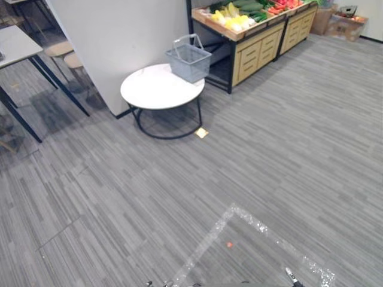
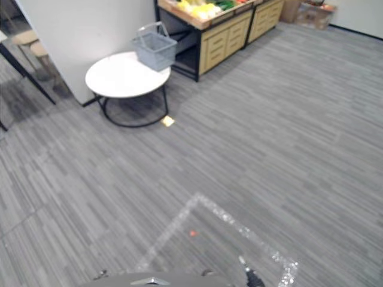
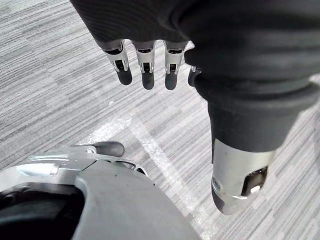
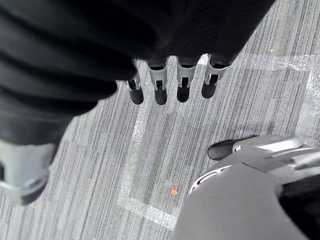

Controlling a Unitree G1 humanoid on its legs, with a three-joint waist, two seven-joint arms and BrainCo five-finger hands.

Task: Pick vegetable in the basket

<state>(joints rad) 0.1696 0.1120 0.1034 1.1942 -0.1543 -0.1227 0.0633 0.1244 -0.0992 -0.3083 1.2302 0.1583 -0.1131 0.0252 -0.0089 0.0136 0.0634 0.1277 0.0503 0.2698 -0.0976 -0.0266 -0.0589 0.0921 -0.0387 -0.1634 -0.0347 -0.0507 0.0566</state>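
The left robot hand hangs released beside the body, fingers straight, holding nothing. Far off to the left stands the round white worktop, with the grey wire basket on its far right edge (it seems empty). Right of it, the vegetables lie on the wooden stand. The right robot hand hangs released and empty. The step is likely the approach: best to stop where stand and basket are both within reach.
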